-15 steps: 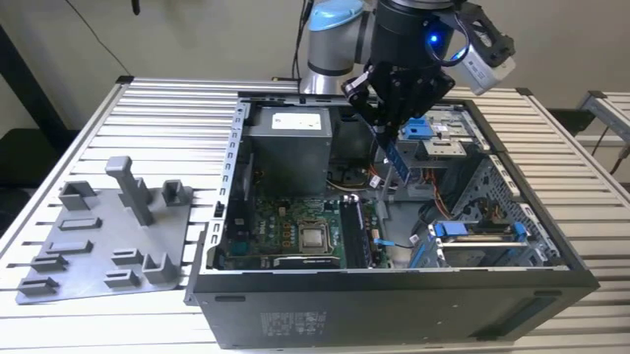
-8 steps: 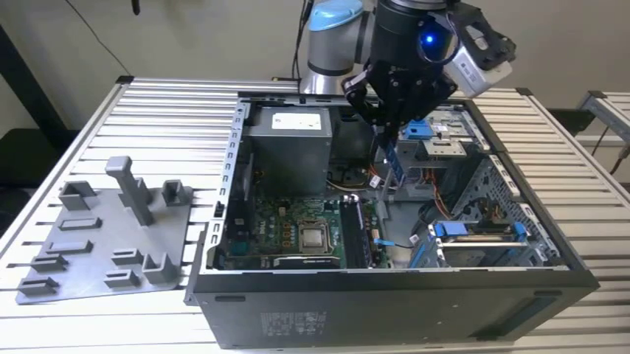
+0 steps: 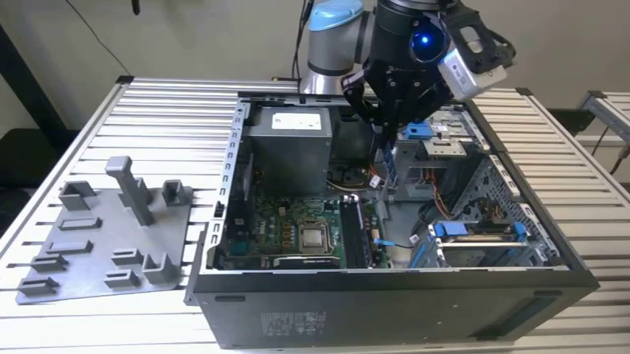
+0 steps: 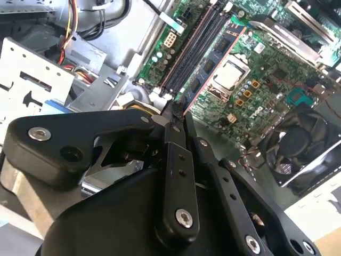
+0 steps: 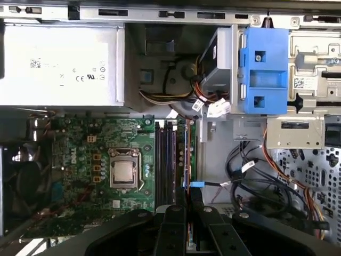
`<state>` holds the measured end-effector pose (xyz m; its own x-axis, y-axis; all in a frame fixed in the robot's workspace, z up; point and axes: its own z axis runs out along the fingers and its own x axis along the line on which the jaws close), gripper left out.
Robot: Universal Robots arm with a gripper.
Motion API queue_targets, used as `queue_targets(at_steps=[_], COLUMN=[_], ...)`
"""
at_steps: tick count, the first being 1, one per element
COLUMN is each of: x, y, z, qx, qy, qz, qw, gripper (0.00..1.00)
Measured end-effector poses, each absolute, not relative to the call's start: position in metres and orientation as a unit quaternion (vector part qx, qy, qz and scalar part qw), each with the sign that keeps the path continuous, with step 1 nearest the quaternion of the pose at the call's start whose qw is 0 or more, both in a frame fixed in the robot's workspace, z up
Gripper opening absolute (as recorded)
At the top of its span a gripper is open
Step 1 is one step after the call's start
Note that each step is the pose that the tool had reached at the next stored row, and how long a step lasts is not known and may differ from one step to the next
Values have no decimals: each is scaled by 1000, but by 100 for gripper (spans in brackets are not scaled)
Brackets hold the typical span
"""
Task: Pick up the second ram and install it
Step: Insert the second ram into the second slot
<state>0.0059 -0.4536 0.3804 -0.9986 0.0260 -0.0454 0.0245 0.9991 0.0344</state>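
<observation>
Gripper (image 3: 387, 134) is over the open PC case (image 3: 394, 313), toward the back of it. Fingers (image 4: 176, 133) are clamped on the second ram (image 3: 392, 166).

Stick hangs below the fingertips, long axis roughly level and parallel to the memory slots, above the motherboard (image 3: 280, 221). Exterior view puts it to the right of the power supply (image 3: 285, 140), roughly above the far end of the memory slots (image 3: 355, 228). Can't tell whether the bottom edge touches anything.

In the second wrist view the stick (image 4: 210, 66) runs out from the pinched fingertips as a bluish strip with chips on its face, lying just beside and parallel to the black slots (image 4: 194, 48). In the first wrist view the gripper (image 5: 184, 194) lines up just beside the slot bank (image 5: 165, 160). CPU socket (image 5: 123, 170) sits on the other side of the bank.

Blue drive bracket (image 5: 258, 74) and a cable bundle (image 5: 256, 181) are in the drive-cage half of the case.

Grey holder tray (image 3: 108, 243) with upright posts sits on the slatted worktop (image 3: 167, 103) at the exterior view's left, just beside the case and well apart from the gripper.
</observation>
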Motion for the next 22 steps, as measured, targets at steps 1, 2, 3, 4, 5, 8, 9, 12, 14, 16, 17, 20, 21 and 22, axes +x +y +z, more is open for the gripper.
queue_targets(at_steps=[1, 2, 3, 4, 5, 8, 9, 12, 14, 16, 17, 20, 21, 22], x=[6, 6, 6, 6, 6, 6, 6, 6, 6, 6, 6, 6, 6, 6], y=[-454, -454, -454, -454, -454, -454, -454, -454, -454, -454, -454, -454, -454, -454], z=[380, 380, 380, 380, 380, 380, 380, 380, 380, 379, 379, 378, 377, 377], qx=[15, 17, 20, 21, 21, 21, 22, 22, 22, 22, 22, 22, 22, 22], qy=[1000, 1000, 1000, 1000, 1000, 1000, 1000, 1000, 1000, 1000, 1000, 1000, 1000, 1000], qz=[17, 17, 17, 16, 16, 16, 16, 16, 16, 17, 17, 16, 16, 16], qw=[21, 19, 17, 16, 15, 13, 13, 13, 13, 13, 13, 13, 12, 12], gripper=[14, 14, 14, 14, 14, 14, 14, 14, 14, 14, 14, 14, 14, 14])
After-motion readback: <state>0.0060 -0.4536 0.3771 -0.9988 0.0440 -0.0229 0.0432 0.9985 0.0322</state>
